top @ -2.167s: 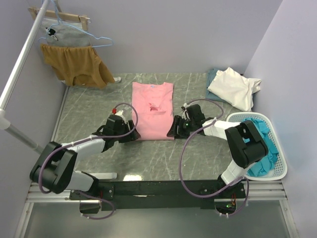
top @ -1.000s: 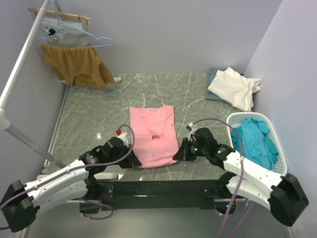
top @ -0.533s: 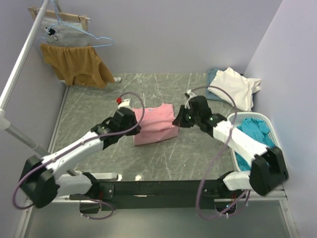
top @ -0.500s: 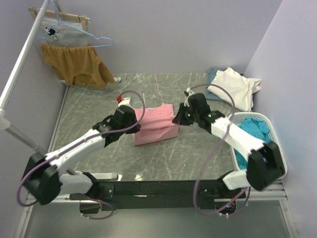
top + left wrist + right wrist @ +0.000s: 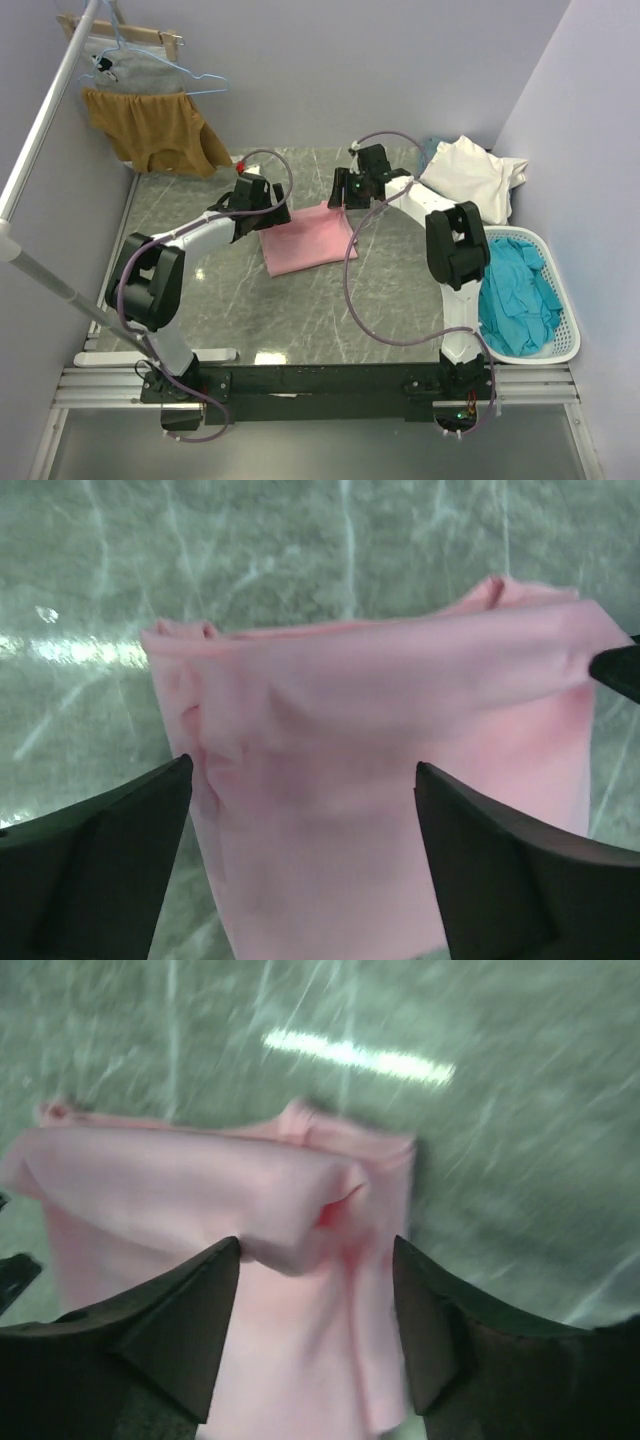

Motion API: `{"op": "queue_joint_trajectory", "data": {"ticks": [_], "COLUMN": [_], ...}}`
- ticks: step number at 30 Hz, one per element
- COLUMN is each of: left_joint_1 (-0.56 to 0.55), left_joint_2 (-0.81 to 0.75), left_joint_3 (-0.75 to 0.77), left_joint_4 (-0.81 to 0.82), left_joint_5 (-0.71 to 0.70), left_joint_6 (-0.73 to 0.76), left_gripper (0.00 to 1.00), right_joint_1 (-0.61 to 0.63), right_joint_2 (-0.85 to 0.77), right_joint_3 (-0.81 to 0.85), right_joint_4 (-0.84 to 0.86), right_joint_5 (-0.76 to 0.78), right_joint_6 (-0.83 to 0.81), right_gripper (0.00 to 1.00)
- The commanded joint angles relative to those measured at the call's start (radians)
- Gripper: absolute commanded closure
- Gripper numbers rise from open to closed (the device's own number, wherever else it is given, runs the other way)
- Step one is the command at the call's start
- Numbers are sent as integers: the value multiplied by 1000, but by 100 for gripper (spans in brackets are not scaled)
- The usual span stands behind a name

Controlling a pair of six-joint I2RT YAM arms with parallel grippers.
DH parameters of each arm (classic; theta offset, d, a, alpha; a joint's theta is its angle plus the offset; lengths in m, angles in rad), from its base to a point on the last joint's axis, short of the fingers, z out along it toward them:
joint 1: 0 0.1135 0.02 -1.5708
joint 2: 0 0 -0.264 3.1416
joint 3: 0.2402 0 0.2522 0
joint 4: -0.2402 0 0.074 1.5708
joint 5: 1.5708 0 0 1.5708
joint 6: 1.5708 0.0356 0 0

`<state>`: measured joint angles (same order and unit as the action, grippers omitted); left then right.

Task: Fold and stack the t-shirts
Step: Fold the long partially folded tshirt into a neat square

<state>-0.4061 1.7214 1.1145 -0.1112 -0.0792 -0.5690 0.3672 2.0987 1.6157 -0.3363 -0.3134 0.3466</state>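
The left fingers (image 5: 100,850) are spread wide and pinch nothing. The folded far edge of the pink t-shirt (image 5: 380,710) lies across the gap between them. The right fingers (image 5: 170,1330) are spread too, with the shirt's far right corner in their gap. That view is blurred, so I cannot tell whether they touch the cloth.

The one pink t-shirt (image 5: 305,238) lies folded in the middle of the tabletop (image 5: 200,290), and the two arms meet over its far edge, one at each corner. At the far right there is one cream-white t-shirt (image 5: 470,175) resting on one grey-blue t-shirt (image 5: 432,155). The teal t-shirts (image 5: 515,295) are heaped in the one white basket (image 5: 575,330) at the near right; their number cannot be told. At the far left two garments hang on hangers: one mustard-brown garment (image 5: 150,130) and one grey garment (image 5: 130,65).
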Motion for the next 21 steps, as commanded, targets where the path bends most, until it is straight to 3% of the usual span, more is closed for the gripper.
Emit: {"op": "queue_joint_trajectory", "data": {"ticks": [1,4,7,15,21], "left_joint_1": [33,50,52,49,49], "left_joint_2": [30,-3,-54,-40,47], "left_joint_3": [80,110,131,102,80], "left_joint_4": [96,87,73,103,139], "left_joint_5": [-65,-126,-85,361,455], "left_joint_6": [23,37,81,70,64], "left_gripper": [1,1,0,1,1], "right_joint_1": [-37,-51,-48,10,45], "right_joint_2": [29,-43,-135,-170,-143], "right_joint_3": [167,141,69,-20,-76], "right_joint_4": [-12,39,92,10,26], "right_joint_5": [105,152,105,-26,-82], "right_joint_6": [-47,-58,-66,-52,-35], "right_gripper": [28,25,19,25,31]}}
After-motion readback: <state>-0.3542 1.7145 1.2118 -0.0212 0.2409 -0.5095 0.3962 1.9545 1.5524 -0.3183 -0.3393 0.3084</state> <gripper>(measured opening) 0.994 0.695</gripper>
